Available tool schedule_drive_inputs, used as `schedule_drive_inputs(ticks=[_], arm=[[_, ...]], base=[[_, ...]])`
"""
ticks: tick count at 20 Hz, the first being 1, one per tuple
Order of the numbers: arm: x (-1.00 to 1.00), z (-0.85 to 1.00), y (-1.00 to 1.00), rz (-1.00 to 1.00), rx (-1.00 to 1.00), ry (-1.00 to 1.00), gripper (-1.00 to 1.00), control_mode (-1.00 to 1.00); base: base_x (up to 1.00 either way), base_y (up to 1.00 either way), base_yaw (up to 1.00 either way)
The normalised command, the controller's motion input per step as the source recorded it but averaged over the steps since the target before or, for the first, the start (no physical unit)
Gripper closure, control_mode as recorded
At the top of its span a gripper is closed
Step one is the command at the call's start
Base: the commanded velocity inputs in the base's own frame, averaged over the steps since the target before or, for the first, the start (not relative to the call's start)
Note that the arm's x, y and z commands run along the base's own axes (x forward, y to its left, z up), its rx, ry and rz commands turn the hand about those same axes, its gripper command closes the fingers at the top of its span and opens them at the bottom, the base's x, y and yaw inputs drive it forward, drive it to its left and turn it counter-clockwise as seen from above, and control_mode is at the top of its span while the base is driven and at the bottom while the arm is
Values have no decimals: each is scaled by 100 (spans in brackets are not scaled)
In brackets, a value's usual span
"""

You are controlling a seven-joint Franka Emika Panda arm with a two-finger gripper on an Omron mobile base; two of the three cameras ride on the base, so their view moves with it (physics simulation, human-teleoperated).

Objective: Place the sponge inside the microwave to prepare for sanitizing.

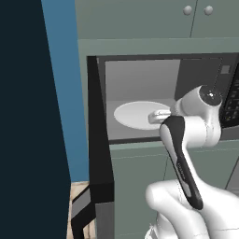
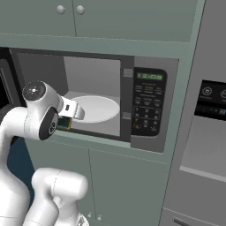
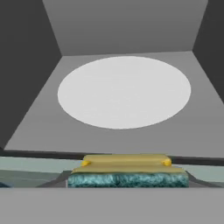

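Sponge [image 3: 127, 173] clamped between fingers [image 2: 66, 123], held at front sill of microwave [image 2: 150, 101], just short of cavity. Door [image 1: 95, 140] swung open left. White plate [image 3: 124, 92] bare, ahead of sponge.

The plate [image 3: 124, 91] lies in the microwave [image 2: 128, 66]. The sponge [image 3: 127, 174] sits just before its front sill, the keypad [image 2: 148, 102] at right, cabinets [image 2: 132, 17] above.

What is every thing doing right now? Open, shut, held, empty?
microwave: door swung open, display lit
turntable plate: bare, nothing on it
sponge: held at the cavity's front edge, not yet inside
gripper: shut on the sponge
upper cabinets: shut
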Motion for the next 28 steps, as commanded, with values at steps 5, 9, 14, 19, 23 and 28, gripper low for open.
schedule_drive_inputs(ticks=[5, 9, 14, 19, 23, 28], arm=[[49, 7, 0, 6, -4, 0, 100, -100], [47, 8, 0, 6, -8, 0, 100, -100], [40, -2, 1, 8, -8, -4, 100, -100], [37, -12, 0, 6, -5, -3, 100, -100], [41, -15, 1, 4, -2, -7, 100, -100], [41, -15, 0, 2, 0, 0, 100, -100]], base=[[0, 0, 0], [0, 0, 0], [0, 0, 0], [0, 0, 0], [0, 0, 0], [0, 0, 0]])
